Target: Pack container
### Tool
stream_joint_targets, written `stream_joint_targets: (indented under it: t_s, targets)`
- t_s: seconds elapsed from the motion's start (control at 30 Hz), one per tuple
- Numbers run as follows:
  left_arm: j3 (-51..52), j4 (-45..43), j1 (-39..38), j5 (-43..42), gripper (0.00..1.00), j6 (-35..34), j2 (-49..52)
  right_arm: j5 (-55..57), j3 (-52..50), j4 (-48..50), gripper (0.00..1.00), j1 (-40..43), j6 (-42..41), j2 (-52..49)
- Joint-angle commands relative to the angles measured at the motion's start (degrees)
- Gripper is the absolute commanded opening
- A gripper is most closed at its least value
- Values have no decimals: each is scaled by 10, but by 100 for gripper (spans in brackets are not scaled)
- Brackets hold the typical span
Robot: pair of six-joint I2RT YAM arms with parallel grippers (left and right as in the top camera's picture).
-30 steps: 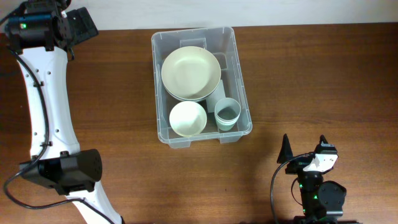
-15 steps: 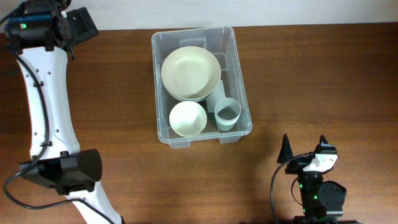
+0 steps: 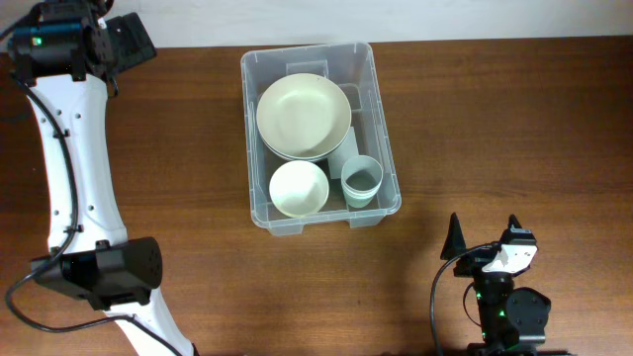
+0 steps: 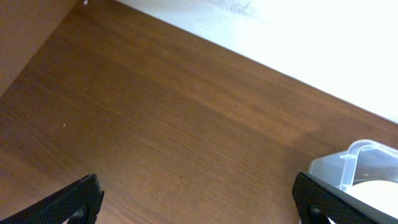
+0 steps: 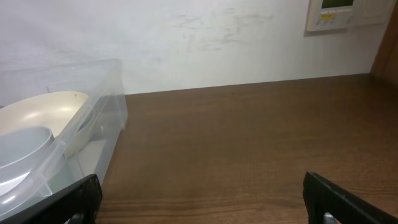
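**A:** How does the container (image 3: 247,138) look?

**B:** It is a clear plastic bin, rectangular, with a rounded rim. It has small steps moulded into the corners. The brown wood shows through its walls.

**A:** And where is it?

**B:** It stands on the counter (image 3: 495,129), about the middle. Its far short side is near the white wall (image 3: 445,20).

**A:** What lies inside?

**B:** A large bowl (image 3: 303,116), cream in colour, fills the far half. In the near half there is a small bowl (image 3: 298,188) on the left arm's side. A pale grey-blue cup (image 3: 362,180) is just beside it, on the right arm's side. All three are upright with the mouth up. The small bowl looks very close to the large bowl, but I cannot tell if they touch.

**A:** What about the arms?

**B:** The left end effector (image 4: 198,200) is over the far left corner of the counter, well apart from the container. Its jaws are spread wide and hold nothing. Only one corner of the container shows in the left wrist view.

**A:** And the other one?

**B:** The right end effector (image 5: 202,200) is at the near right side, also well apart from the container. Its jaws are spread wide too, and nothing is between them. The right wrist view shows the side of the container.
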State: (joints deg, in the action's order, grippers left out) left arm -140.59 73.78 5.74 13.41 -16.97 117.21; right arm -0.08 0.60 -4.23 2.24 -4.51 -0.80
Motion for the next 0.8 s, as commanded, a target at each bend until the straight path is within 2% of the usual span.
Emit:
stream_joint_targets:
  t_s: [0.0, 0.47, 0.6, 0.77]
  targets:
    - [-9, 3, 1, -25, 100, -2, -39, 7, -3, -3, 99, -4, 0, 6]
    - [9, 122, 0, -25, 100, -2, -330, 7, -3, -3, 99, -4, 0, 6]
    - [80, 127, 0, -17, 100, -2, -444, 7, -3, -3, 99, -4, 0, 6]
    - [242, 93, 2, -15, 100, -2, -603, 7, -3, -3, 99, -4, 0, 6]
